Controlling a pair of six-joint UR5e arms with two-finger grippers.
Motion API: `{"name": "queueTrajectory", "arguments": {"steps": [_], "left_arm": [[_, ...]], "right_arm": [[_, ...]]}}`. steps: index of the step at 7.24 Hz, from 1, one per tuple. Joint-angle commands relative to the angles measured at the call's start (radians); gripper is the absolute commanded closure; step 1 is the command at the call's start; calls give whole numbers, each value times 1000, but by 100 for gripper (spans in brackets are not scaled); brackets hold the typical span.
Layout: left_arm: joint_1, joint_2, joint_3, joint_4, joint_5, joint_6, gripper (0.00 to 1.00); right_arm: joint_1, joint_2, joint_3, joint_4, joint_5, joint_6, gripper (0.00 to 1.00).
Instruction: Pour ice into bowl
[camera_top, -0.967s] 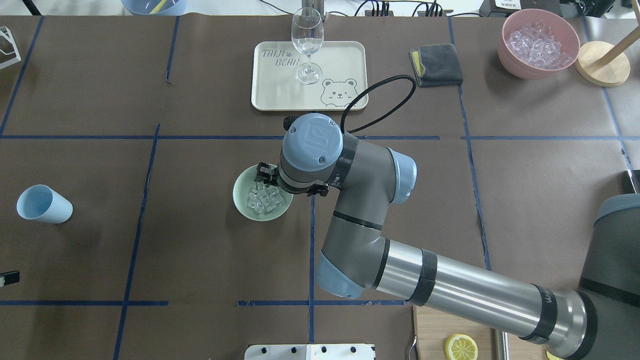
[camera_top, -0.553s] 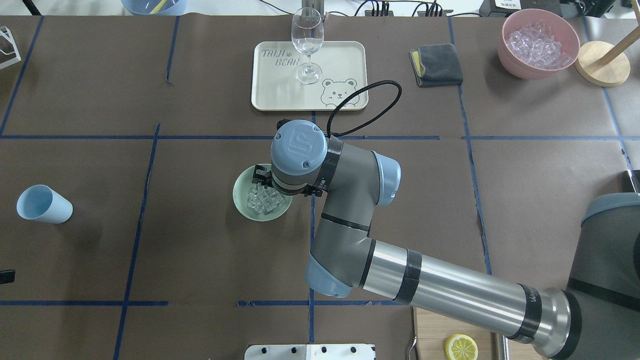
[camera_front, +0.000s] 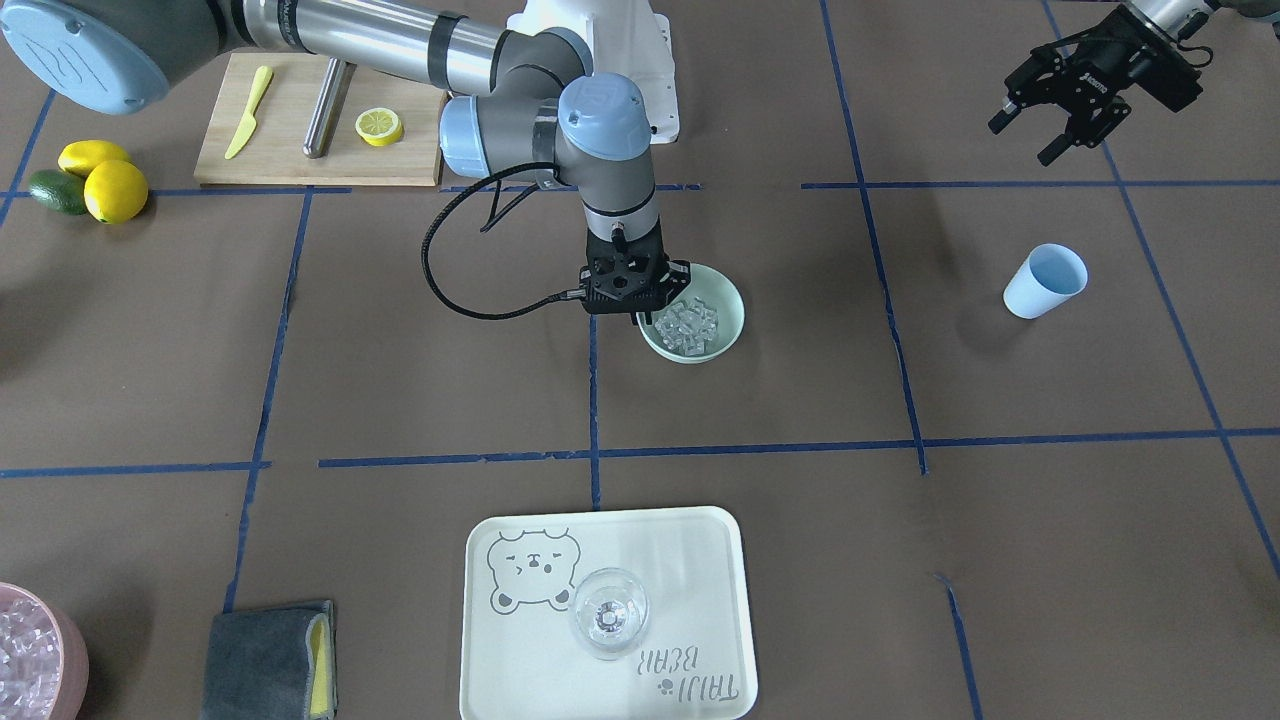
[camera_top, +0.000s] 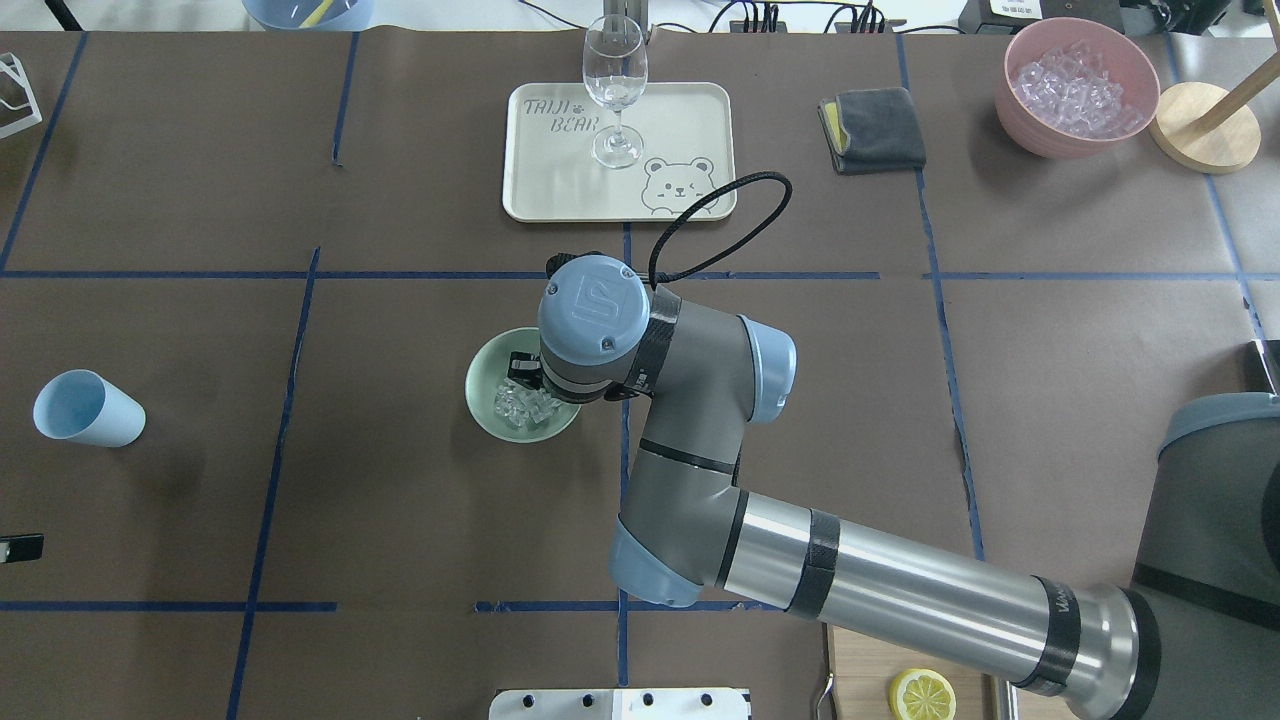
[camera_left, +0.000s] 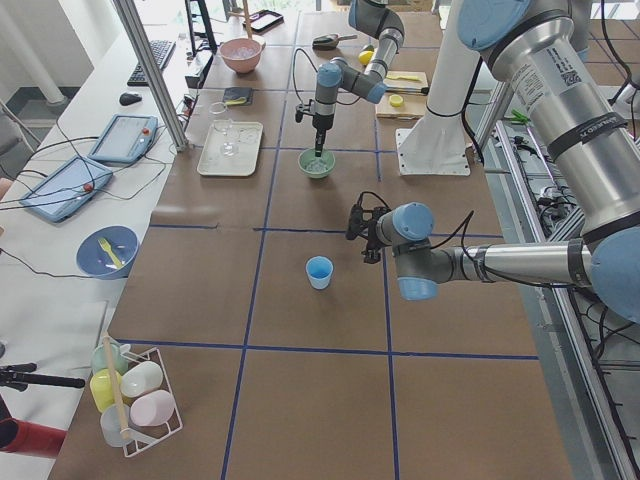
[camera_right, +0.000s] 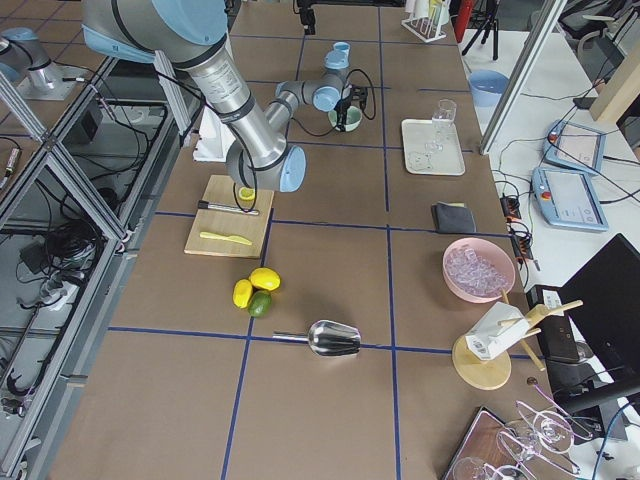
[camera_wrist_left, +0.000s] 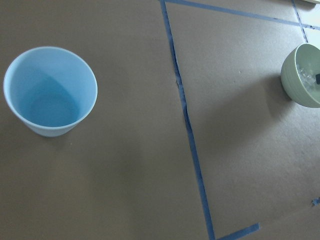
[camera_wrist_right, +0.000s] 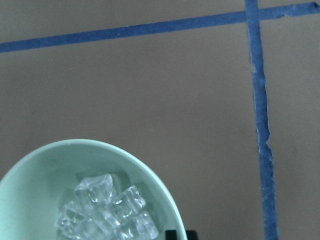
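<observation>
The pale mint-green bowl (camera_front: 728, 298) stands mid-table and holds the ice (camera_front: 690, 322), a heap of clear cubes. It also shows in the overhead view (camera_top: 482, 402) with the ice (camera_top: 527, 407) and in the right wrist view (camera_wrist_right: 45, 167). My right gripper (camera_front: 641, 320) points straight down at the bowl's right-hand rim. Its black fingertips (camera_wrist_right: 180, 235) are still slightly apart, closing on that rim. The light blue cup (camera_top: 88, 408) stands empty and upright to the far left. My left gripper (camera_front: 1050, 135) hangs open and empty above the table near the cup.
A cream tray (camera_top: 690, 110) with a wine glass (camera_top: 613, 90) lies beyond the bowl. A pink tub (camera_top: 1012, 105) of ice and a grey cloth (camera_top: 872, 128) are at the back right. A cutting board (camera_front: 290, 160) with lemon slice and knife is by the robot's base.
My right arm has lowered, bringing its gripper down onto the bowl's right-hand rim. The bowl, ice and cup have not moved.
</observation>
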Motion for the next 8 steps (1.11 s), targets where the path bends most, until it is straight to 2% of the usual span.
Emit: {"name": "queueTrajectory", "arguments": {"steps": [1, 2, 5, 7, 8], "left_arm": [[-34, -56, -2, 100, -30, 23, 0], [-69, -81, -2, 167, -34, 93, 0], [-308, -265, -2, 529, -120, 415, 0], [-457, -380, 1, 772, -133, 637, 0], [-511, -486, 5, 924, -133, 736, 0]], "right_arm": [[3, -3, 14, 3, 13, -20, 100], [17, -7, 32, -2, 40, -21, 100], [84, -24, 104, -17, 103, -24, 100], [141, -27, 172, -115, 114, -85, 100], [176, -53, 231, -196, 119, -165, 100]]}}
